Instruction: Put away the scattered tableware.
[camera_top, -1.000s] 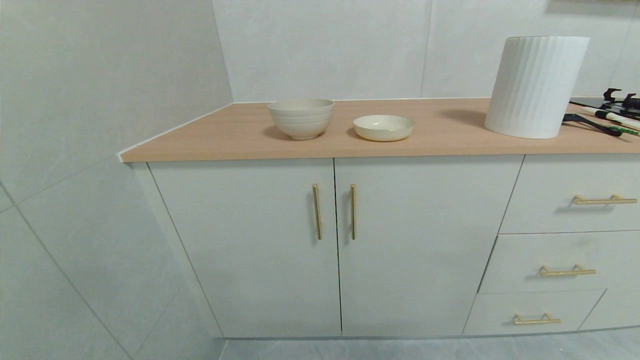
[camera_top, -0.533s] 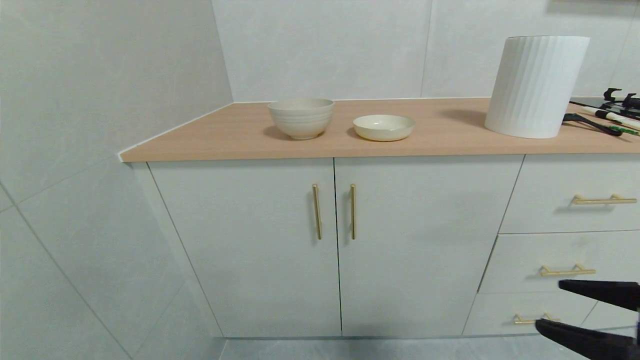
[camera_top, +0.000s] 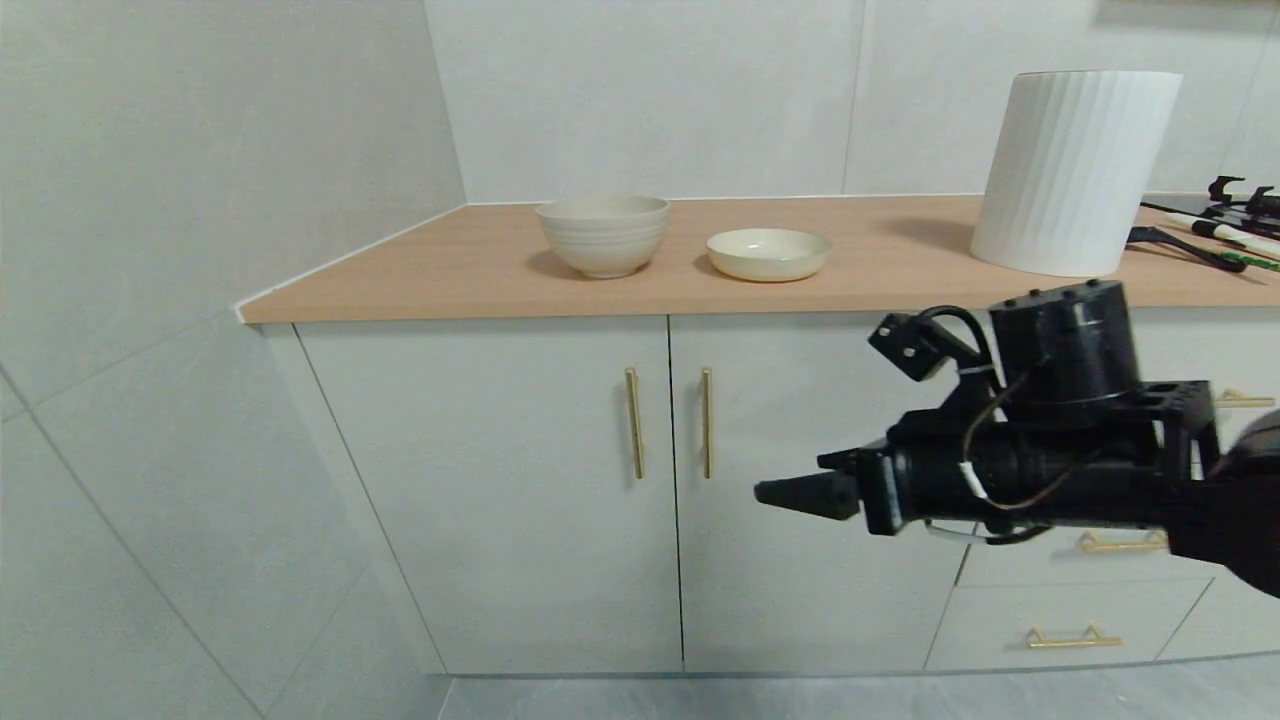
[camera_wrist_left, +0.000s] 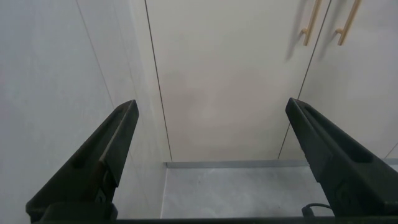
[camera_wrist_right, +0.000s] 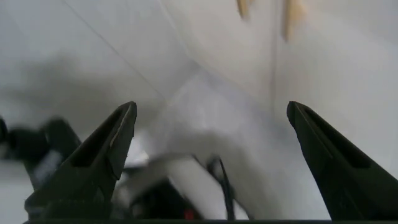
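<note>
**Right tool** (camera_top: 795, 493): fingers spread wide, nothing between them. It is held level in front of the right cabinet door (camera_top: 830, 480), below the table edge, with its tip pointing across toward the two door handles (camera_top: 670, 423) and a clear gap short of them. The arm comes in from the robot's right, forearm roughly horizontal, wrist housing uppermost.

**Left tool** (camera_wrist_left: 211, 155): fingers spread, empty. It hangs low and is aimed at the foot of the left cabinet door and the floor (camera_wrist_left: 236, 186).

**Bowl** (camera_top: 603, 236): upright on the table (camera_top: 450, 275), toward the wall corner, untouched.

**Dish** (camera_top: 768, 254): shallow, just beside the bowl and apart from it, untouched.

**Other items:** ribbed white canister (camera_top: 1072, 170) and dark utensils (camera_top: 1210, 235) at the table's far right, drawers (camera_top: 1135, 385) beneath.

**Step, as judged:** opening stage, no tableware taken. The next move likely calls for closing the right tool on the nearer handle to open the cabinet, or rising to the dish.
</note>
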